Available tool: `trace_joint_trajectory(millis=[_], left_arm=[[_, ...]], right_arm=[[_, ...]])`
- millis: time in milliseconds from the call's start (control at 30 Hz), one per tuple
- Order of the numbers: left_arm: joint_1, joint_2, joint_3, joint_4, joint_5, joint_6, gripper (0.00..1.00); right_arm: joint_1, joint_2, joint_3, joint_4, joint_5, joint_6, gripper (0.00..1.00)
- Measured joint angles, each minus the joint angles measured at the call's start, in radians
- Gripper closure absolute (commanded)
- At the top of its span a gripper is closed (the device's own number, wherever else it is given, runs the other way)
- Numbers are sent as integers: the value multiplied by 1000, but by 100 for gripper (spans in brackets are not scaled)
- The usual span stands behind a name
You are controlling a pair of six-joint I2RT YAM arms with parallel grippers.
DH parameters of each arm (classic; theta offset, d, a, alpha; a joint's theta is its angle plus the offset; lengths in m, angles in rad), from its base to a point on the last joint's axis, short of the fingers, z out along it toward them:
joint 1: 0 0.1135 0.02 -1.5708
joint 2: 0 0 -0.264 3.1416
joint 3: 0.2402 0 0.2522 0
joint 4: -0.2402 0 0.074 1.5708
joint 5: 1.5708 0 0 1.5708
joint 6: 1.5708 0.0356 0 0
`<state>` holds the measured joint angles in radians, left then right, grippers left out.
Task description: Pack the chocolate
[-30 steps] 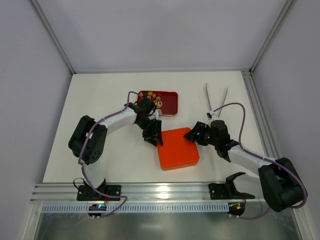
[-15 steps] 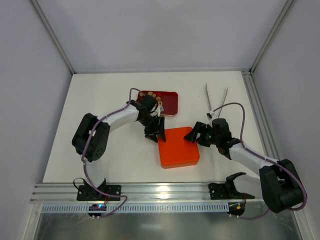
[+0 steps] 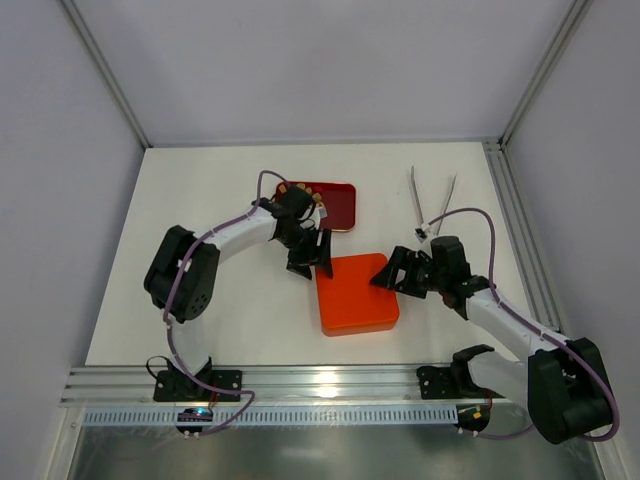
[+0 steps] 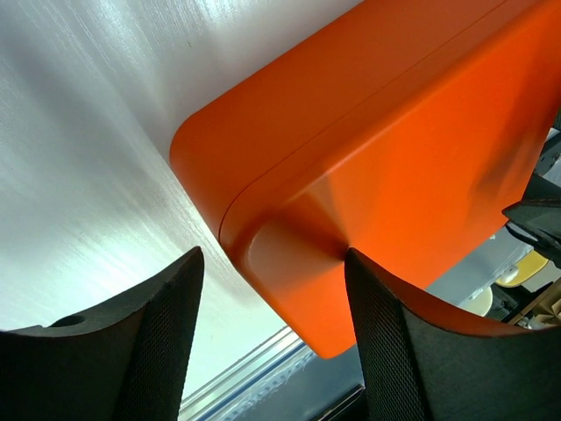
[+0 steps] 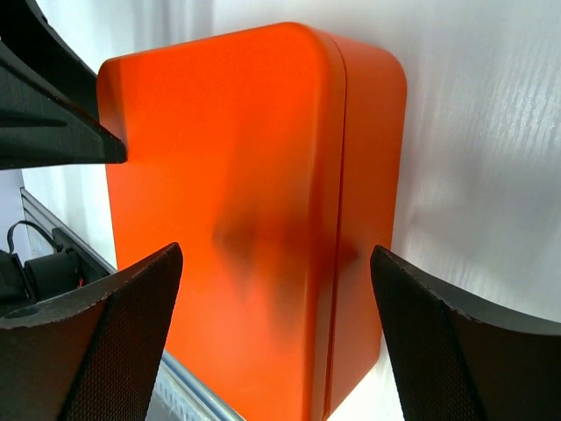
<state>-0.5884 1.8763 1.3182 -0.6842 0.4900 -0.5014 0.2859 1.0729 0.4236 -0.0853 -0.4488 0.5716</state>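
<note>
Top view: chocolate [image 3: 291,188] lies in the red tray [image 3: 340,205], just behind the left jaws and well off the right jaws. The closed orange box [image 3: 357,295] sits between the arms.
Left wrist: jaws apart, astride a box corner.
Right wrist: jaws apart, facing the box's side.
Both stand wider than a second ago.

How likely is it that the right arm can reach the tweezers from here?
Probably yes. The right pincer is open and empty beside the orange box, and the tweezers lie uncovered on the table just beyond its wrist; only its own cable loops near them.
</note>
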Motion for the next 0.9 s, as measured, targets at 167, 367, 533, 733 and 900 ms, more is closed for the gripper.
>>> trace_joint_trajectory(millis=[167, 367, 533, 733, 900], left_arm=[[0, -18, -23, 34, 22, 5, 33], [0, -70, -75, 71, 64, 1, 33], [0, -121, -139, 109, 82, -17, 34], [-3, -151, -247, 166, 106, -50, 35], [-16, -153, -293, 214, 117, -88, 36]], right_arm=[[-5, -61, -21, -31, -12, -6, 11], [-7, -129, -72, -74, -30, -6, 10], [-7, -179, -114, -97, -40, -6, 10], [-8, -243, -166, -104, -61, 14, 11], [-8, -282, -196, -99, -71, 51, 20]])
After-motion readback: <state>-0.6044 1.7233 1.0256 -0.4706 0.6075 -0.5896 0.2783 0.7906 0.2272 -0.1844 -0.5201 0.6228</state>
